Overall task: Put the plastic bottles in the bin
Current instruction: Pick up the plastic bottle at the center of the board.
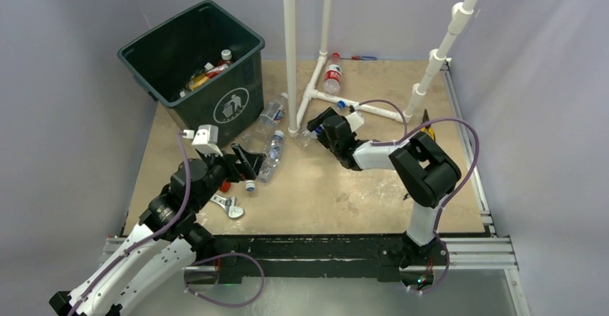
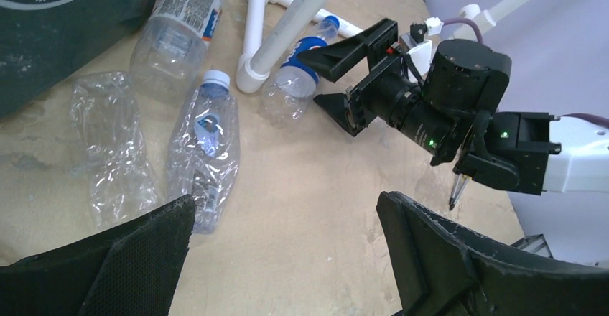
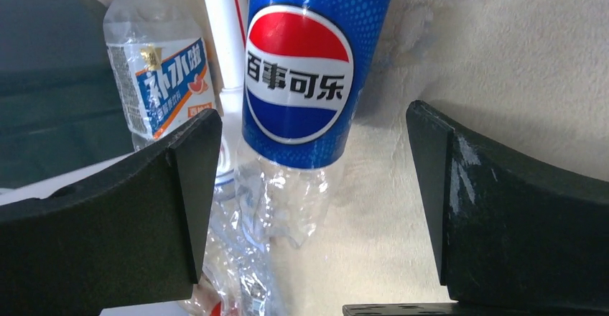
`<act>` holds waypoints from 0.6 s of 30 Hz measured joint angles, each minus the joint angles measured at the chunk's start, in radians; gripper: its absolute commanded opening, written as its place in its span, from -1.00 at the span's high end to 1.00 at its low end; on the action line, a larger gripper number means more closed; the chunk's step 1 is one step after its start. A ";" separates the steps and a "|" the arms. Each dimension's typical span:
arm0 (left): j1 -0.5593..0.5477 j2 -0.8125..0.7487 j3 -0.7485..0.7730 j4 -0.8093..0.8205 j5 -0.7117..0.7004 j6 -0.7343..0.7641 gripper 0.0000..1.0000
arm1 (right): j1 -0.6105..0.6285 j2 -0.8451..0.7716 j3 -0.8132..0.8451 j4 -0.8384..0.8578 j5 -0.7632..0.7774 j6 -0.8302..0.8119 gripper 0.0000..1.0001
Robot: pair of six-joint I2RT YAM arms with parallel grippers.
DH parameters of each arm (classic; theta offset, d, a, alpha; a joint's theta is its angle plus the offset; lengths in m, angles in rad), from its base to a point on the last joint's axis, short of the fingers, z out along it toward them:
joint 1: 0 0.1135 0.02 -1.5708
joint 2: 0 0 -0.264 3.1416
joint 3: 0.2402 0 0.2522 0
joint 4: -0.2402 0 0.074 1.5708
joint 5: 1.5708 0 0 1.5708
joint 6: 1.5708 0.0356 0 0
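Right gripper (image 3: 316, 187) fingers wide apart, crushed end of blue-label bottle (image 3: 298, 79) between them, not clamped. Left gripper (image 2: 287, 219) fingers apart too, holding nothing, just beside clear crushed bottles (image 2: 205, 151) lying in front of bin (image 1: 240, 90). Blue-label bottle lies right of bin. More bottles (image 1: 208, 72) inside bin. Red-label bottle (image 1: 332, 76) well right of bin.
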 measured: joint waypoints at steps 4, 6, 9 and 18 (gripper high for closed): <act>0.000 -0.011 -0.013 -0.026 -0.006 -0.002 -0.97 | -0.008 0.032 0.010 0.033 -0.019 0.013 -0.80; 0.000 -0.014 -0.013 -0.031 -0.008 -0.003 -0.97 | -0.010 0.040 0.010 0.050 -0.024 0.017 -0.73; 0.000 -0.023 -0.013 -0.033 -0.008 -0.008 -0.97 | -0.011 0.054 0.010 0.076 -0.025 0.022 -0.56; 0.000 -0.034 -0.035 -0.044 -0.008 -0.036 -0.95 | -0.011 0.106 0.005 0.167 -0.032 0.029 -0.13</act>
